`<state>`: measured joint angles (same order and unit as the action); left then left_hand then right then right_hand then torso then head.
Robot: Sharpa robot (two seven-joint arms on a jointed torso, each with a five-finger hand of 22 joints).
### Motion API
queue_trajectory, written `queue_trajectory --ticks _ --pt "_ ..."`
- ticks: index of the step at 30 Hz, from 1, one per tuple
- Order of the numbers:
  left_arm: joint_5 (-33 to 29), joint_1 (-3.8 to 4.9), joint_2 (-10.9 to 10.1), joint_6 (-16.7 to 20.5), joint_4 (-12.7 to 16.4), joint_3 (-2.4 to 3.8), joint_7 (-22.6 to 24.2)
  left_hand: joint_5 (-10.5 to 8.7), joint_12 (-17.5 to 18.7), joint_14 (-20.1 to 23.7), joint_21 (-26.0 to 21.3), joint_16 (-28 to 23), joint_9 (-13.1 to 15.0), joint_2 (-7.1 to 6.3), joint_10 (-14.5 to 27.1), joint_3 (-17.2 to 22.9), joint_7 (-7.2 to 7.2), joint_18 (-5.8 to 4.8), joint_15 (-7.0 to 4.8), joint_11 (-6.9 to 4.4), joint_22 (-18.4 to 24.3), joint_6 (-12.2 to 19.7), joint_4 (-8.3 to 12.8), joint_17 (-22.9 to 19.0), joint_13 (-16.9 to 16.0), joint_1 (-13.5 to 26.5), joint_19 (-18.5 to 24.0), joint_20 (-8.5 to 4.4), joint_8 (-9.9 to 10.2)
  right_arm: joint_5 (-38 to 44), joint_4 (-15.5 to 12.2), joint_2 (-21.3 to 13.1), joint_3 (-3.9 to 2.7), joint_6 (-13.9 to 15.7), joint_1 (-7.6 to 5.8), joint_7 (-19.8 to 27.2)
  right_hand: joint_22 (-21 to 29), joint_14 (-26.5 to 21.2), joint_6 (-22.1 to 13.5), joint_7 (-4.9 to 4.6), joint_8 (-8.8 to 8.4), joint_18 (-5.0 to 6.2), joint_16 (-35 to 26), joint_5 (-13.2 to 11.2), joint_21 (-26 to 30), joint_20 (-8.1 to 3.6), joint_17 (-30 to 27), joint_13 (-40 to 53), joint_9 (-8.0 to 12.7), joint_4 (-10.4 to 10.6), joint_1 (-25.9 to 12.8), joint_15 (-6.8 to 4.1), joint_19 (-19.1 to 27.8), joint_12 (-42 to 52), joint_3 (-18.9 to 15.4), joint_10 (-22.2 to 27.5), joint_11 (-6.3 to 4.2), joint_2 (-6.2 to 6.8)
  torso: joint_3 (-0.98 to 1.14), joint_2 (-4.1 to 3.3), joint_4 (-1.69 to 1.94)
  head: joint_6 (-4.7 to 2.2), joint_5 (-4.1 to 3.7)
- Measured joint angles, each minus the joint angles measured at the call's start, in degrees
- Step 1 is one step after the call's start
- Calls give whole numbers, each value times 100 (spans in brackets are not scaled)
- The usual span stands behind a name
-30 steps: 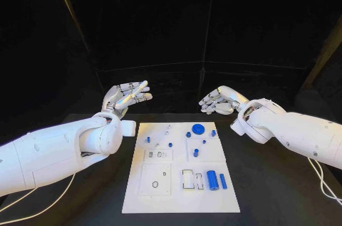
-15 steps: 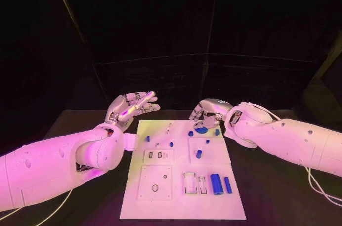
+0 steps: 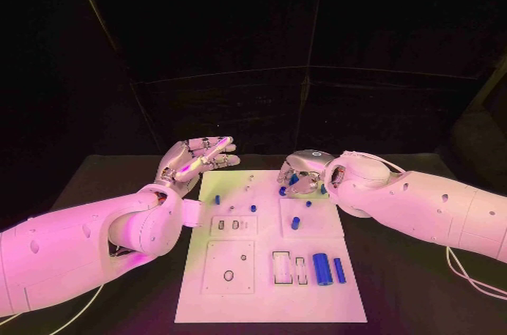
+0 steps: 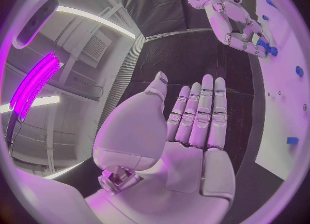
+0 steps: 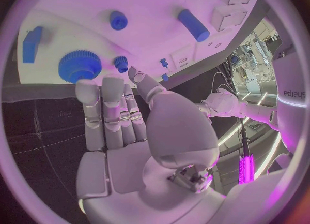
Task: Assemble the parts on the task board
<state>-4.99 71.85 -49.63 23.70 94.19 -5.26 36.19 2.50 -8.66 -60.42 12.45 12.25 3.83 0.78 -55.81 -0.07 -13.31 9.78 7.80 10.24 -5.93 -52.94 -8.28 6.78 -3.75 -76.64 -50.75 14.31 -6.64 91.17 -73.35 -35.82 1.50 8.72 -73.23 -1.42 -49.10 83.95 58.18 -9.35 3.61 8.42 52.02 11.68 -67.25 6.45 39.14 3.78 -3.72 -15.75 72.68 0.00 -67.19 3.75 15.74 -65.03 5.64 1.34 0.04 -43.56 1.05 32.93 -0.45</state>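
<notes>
— What has moved since one second ago?

— Your right hand (image 3: 306, 166) has come down and forward from the air behind the task board (image 3: 269, 291). Now it hangs over the far right part of the board. Your left hand (image 3: 195, 157) stays almost where it was, raised beside the board's far left corner.

— How are the fingers?

— On the right hand the fingers (image 5: 103, 115) are bent and close together, pointing down at the board; they grasp nothing. The left hand is also released: its fingers (image 4: 200, 113) are stretched out side by side and the palm is bare.

— Where is the part relative to these fingers?

— Just before the right fingertips you see the blue gear (image 5: 79, 66), a toothed round piece standing on the board. In the head view the hand covers most of it. I cannot tell if a fingertip touches it. A small blue peg (image 5: 121, 63) stands just beside the fingers, and a blue block (image 5: 31, 43) lies on the other side of the gear.

— And further out?

— A short blue cylinder (image 3: 297, 222) lies near the board's middle. At the near right, a thick blue cylinder (image 3: 321, 268) and a thin blue bar (image 3: 339, 270) lie side by side, next to a rectangular slot (image 3: 280, 267). Two small blue pegs (image 3: 219, 199) stand on the left half. All rests on the black table (image 3: 423, 291).
</notes>
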Motion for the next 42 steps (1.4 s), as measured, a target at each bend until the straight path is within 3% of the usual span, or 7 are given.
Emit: queue_trajectory --ticks 7,9,19,26,36,38,42 --pt "16 0 -22 -21 13 0 0 0 0 0 0 0 0 0 0 0 0 0 0 0 -1 0 0 0 4 0 0 0 -1 123 37 35 1 -142 0 -76 -301 0 -8 -8 0 1 353 0 -220 2 336 6 -7 4 0 0 -126 0 63 35 -2 0 4 -27 -1 26 1" --pt "19 1 -27 -26 13 1 0 0 0 0 0 0 0 0 0 0 0 0 0 0 -1 0 0 0 4 0 0 0 19 151 49 54 1 -171 0 -89 -392 0 -7 -8 0 -89 446 0 -285 0 426 7 -7 10 0 0 -162 4 84 35 -2 0 4 -27 -1 30 5" --pt "29 2 -34 -41 14 1 0 -1 0 0 0 -32 1 0 0 1 0 -2 0 0 4 0 -1 -1 4 0 -20 21 19 219 109 126 1 -239 0 -116 -866 -1 -7 -7 0 -87 917 -66 -604 16 884 14 -6 71 -60 0 -373 51 278 -91 -22 -60 4 -30 -1 55 16" --pt "33 4 -33 -51 11 1 0 -1 0 0 -24 -32 -4 0 0 1 0 -2 0 0 3 0 -1 -1 3 0 -20 21 19 242 207 219 1 -296 0 -137 -1165 -1 93 -14 34 -178 1205 -139 -804 -8 1164 25 -22 139 -91 0 -518 107 414 -232 -53 -92 7 -36 0 80 24" --pt "35 9 -47 -64 27 2 0 -1 0 1 -24 -32 -4 0 0 1 0 -3 0 0 4 0 -1 -2 3 0 -20 21 19 290 286 290 -5 -342 -7 -173 -1438 -1 302 55 61 -181 1427 -298 -973 -33 1358 44 -35 191 -35 -1 -626 139 586 -411 -114 -146 10 -57 1 97 31" --pt "35 11 -50 -66 30 2 0 -1 0 0 -24 -32 -4 0 0 1 0 -3 0 0 8 0 -1 -2 3 0 -19 21 18 304 286 289 -5 -332 -7 -180 -1471 -1 327 73 71 -267 1442 -348 -998 -42 1382 52 -39 206 -20 0 -634 156 621 -450 -114 -161 10 -58 1 103 31" --pt "36 15 -57 -71 35 2 0 -1 0 1 -24 -32 -4 0 0 1 0 -3 0 0 7 0 -1 -2 3 0 -19 21 18 334 231 256 -2 -260 -7 -182 -1561 -1 425 76 100 -267 1521 -357 -1058 -62 1430 69 -38 220 -4 0 -654 179 713 -541 -144 -175 10 -60 1 114 26"
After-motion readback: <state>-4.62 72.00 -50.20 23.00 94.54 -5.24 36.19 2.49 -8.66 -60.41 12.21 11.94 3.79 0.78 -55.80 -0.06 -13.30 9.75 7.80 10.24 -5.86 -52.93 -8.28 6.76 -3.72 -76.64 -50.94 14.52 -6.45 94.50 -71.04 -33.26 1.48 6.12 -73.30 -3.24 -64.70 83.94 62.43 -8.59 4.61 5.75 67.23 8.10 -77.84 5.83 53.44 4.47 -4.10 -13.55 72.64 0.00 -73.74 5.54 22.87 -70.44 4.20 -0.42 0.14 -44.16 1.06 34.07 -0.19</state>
